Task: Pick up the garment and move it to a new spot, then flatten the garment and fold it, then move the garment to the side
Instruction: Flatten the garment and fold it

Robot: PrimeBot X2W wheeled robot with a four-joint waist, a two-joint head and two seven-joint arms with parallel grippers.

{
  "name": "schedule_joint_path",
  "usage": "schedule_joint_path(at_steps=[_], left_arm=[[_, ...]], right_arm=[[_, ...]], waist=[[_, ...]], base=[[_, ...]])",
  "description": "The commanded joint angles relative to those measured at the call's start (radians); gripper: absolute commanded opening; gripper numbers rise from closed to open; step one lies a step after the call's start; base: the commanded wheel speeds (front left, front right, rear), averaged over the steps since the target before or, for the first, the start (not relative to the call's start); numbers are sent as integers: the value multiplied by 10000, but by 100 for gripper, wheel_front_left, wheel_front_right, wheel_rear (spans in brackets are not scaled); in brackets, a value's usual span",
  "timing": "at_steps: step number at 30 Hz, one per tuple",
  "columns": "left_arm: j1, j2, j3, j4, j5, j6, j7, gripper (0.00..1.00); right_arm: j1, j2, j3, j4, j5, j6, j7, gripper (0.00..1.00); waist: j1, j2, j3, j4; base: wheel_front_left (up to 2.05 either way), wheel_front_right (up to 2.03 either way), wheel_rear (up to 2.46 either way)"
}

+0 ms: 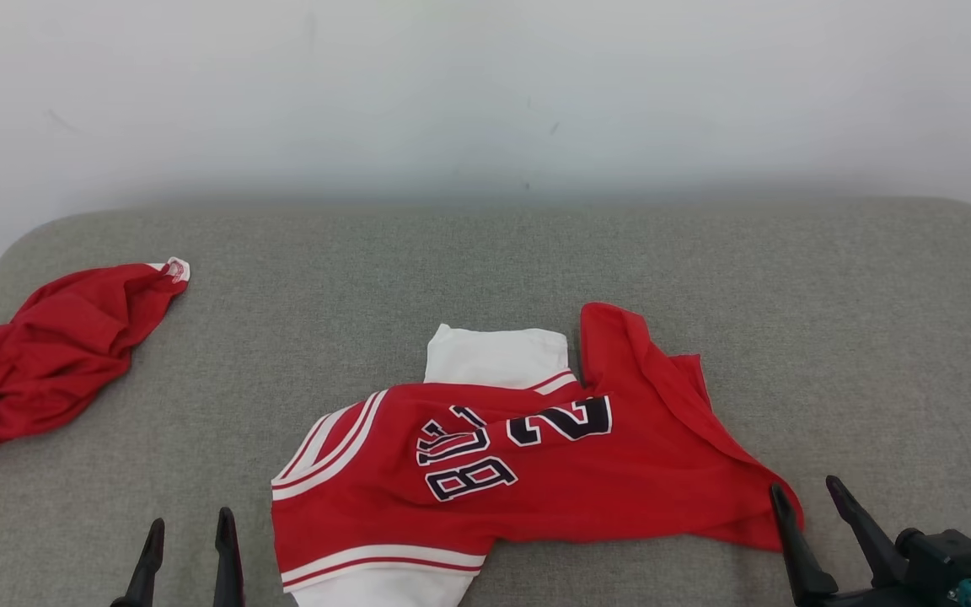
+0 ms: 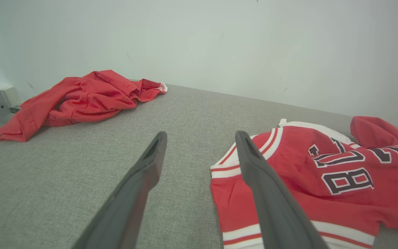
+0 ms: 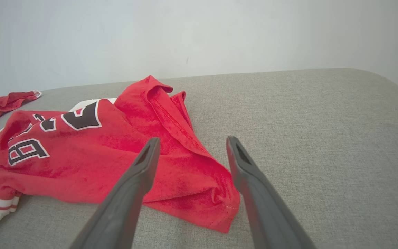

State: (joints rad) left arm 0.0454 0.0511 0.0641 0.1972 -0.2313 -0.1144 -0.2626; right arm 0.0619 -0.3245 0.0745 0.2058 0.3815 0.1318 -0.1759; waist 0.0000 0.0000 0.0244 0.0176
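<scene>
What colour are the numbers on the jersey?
The numbers are black, outlined white; head view.

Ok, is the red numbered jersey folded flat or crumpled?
Crumpled: the red-and-white numbered jersey lies skewed, one side bunched over itself.

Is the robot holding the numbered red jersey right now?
No, the left gripper and right gripper are both open, and the jersey lies loose on the grey cushion.

Grey cushion holds jersey and red cloth.
</scene>
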Motion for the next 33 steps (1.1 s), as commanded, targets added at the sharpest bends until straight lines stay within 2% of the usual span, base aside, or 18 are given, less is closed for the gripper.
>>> schedule_joint_path(at_steps=[1,12,22,33], left_arm=[[149,-15,40,9,53,-15,-32,100],[293,-12,351,-379,409,-70,-32,100],[568,-14,640,-758,1049,-69,-32,100],[711,-13,703,-805,1284,-109,-32,100]], right_arm=[[39,84,-47,-57,-85,-23,-86,100],[129,652,-638,-684,-750,-24,-826,100],[269,1400,-804,-1142,-1234,-24,-899,100],[378,1777,-937,-1197,-1370,-24,-903,100]], waist=[[0,0,-40,-9],[0,0,-248,-11],[0,0,-387,-85],[0,0,-534,-94]], base=[[0,0,0],[0,0,0],[0,0,0],[0,0,0]])
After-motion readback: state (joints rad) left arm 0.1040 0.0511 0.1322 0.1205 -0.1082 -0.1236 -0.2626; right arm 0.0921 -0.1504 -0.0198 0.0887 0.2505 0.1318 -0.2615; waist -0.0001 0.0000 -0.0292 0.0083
